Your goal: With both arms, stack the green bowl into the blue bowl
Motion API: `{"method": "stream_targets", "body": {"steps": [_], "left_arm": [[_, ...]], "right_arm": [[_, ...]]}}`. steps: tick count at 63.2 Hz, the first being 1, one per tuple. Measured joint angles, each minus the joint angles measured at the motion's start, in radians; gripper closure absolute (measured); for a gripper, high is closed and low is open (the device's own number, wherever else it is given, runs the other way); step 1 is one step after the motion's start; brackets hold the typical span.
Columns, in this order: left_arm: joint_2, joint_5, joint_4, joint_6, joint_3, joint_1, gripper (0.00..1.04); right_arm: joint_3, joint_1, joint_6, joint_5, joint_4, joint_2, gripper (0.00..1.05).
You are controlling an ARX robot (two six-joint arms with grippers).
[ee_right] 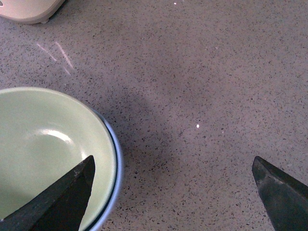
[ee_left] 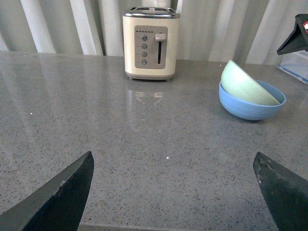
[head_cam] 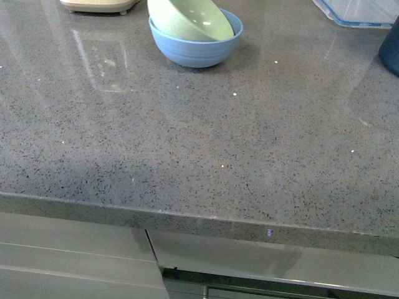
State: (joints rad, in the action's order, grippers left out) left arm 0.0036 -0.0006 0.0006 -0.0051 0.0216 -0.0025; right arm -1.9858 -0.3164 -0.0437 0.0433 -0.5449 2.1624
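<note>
The pale green bowl [head_cam: 190,18] sits tilted inside the light blue bowl [head_cam: 196,50] at the far middle of the grey counter. Both show in the left wrist view, green bowl [ee_left: 245,85] in blue bowl [ee_left: 250,107], well ahead of my open, empty left gripper [ee_left: 173,166]. In the right wrist view the green bowl [ee_right: 43,149] fills the blue bowl, whose rim [ee_right: 115,163] shows beside it. My right gripper [ee_right: 173,166] is open and empty above the counter, one finger [ee_right: 62,202] over the green bowl's edge. Neither arm shows in the front view.
A cream toaster [ee_left: 150,43] stands at the back of the counter, left of the bowls. A dark navy pot [head_cam: 391,50] and a clear container with a blue rim [head_cam: 358,12] stand at the far right. The counter's front edge [head_cam: 187,221] runs above drawers.
</note>
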Motion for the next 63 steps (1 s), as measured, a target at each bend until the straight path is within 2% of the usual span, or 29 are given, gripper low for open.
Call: {"method": "stream_targets", "body": {"steps": [6, 14, 33, 63], "left_arm": [[0.0, 0.0, 0.0, 0.0, 0.0, 0.0, 0.07], [0.0, 0.0, 0.0, 0.0, 0.0, 0.0, 0.07], [0.0, 0.0, 0.0, 0.0, 0.0, 0.0, 0.07], [0.0, 0.0, 0.0, 0.0, 0.0, 0.0, 0.07]], "right_arm": [[0.06, 0.004, 0.048, -0.035, 0.049, -0.027, 0.1], [0.196, 0.03, 0.102, -0.013, 0.093, -0.119, 0.1], [0.541, 0.207, 0.154, 0.039, 0.17, -0.473, 0.1], [0.952, 0.421, 0.177, 0.091, 0.204, -0.909, 0.1]]}}
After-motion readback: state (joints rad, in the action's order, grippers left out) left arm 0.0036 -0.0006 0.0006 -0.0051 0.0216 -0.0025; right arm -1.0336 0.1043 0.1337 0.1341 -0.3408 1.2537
